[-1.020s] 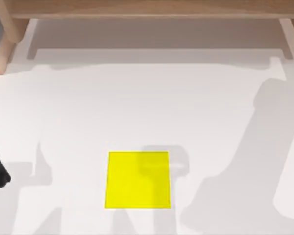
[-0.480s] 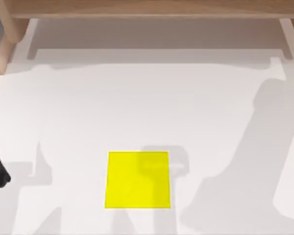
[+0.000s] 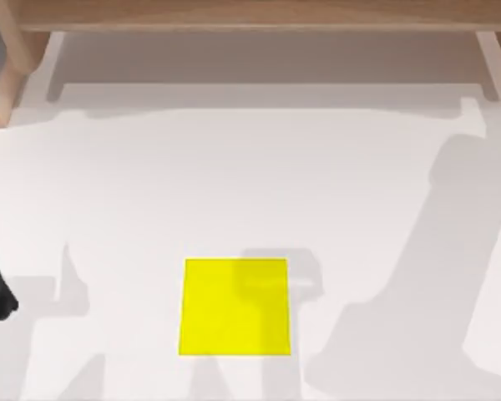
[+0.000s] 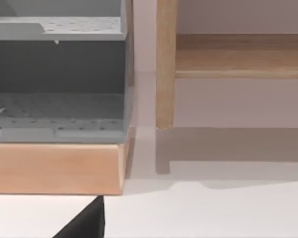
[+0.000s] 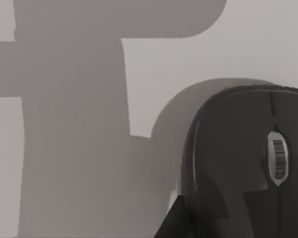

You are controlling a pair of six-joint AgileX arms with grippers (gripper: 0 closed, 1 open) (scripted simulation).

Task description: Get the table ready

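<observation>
Right wrist view has a black mouse (image 5: 248,158) on the white bench (image 3: 250,184) at lower right; I'd centre over it before descending, though I cannot tell my hand's spread.

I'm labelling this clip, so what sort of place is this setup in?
Probably a rendered desk or office workspace: a plain white table with a yellow square mat, a light wooden shelf along its far edge, and a dark computer mouse lying on the tabletop.
</observation>
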